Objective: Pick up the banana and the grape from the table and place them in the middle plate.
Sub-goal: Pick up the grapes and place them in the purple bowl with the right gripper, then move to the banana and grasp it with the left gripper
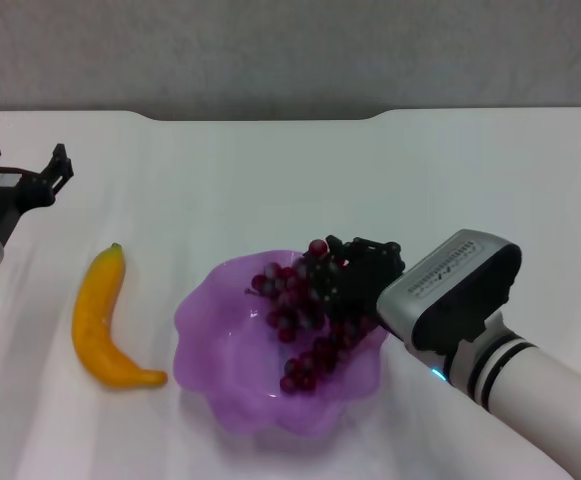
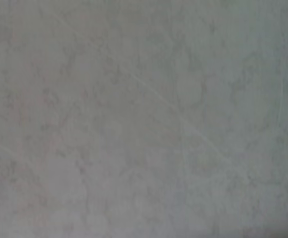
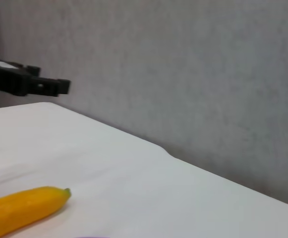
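Resting in plate: the grape [image 1: 305,320] — a long bunch of small dark red-purple rounds, some frosted pale, lying across the bowl's right half.
Middle plate: the middle plate [image 1: 220,350] is translucent light purple with a wavy scalloped rim, sitting near the front centre of the table [image 1: 270,180].
Banana: the banana [image 1: 100,320] lies on the white tabletop just left of the plate, apart from it — smooth orange-yellow, curved, dark-green stem tip pointing away from the robot; its stem end also shows in the right wrist view [image 3: 22,208].
Right gripper: the right gripper [image 1: 360,265] sits at the bunch's far right end over the plate rim; whether its black fingers pinch the grapes I cannot tell.
Left gripper: the left gripper [image 1: 25,170] hovers at the table's far left, well beyond the banana, its fingers spread apart.
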Motion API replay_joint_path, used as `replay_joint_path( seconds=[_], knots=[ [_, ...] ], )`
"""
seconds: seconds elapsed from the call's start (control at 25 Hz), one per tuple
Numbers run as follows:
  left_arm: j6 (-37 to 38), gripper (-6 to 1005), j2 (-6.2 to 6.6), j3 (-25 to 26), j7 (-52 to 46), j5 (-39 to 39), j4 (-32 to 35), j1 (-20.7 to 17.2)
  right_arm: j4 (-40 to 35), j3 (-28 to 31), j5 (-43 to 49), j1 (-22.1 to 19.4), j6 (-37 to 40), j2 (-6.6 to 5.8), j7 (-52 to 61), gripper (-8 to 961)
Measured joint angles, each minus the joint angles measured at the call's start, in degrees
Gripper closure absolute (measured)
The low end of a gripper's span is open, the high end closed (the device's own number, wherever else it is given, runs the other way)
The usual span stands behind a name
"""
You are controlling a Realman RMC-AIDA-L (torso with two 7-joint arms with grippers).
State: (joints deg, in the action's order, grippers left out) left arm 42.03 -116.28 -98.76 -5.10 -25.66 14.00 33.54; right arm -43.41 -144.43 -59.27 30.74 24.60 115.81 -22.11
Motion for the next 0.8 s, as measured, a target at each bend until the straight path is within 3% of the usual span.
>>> replay_joint_path(
  seconds=[0.44, 0.68, 0.8],
  knots=[
    [-0.02, 122, 0.00, -0.03, 0.00, 0.00, 0.06, 0.03, 1.57, 0.06, -0.05, -0.18, 5.03, -0.06, 3.41, 545],
    [-0.03, 122, 0.00, -0.14, 0.00, 0.00, 0.06, 0.03, 2.95, 0.69, -0.63, -0.01, 8.03, -0.28, 4.35, 304],
    [-0.03, 121, 0.00, -0.13, 0.00, 0.00, 0.05, -0.21, 3.43, 1.31, -0.99, -0.90, 11.46, -0.33, 4.70, 87]
  ],
)
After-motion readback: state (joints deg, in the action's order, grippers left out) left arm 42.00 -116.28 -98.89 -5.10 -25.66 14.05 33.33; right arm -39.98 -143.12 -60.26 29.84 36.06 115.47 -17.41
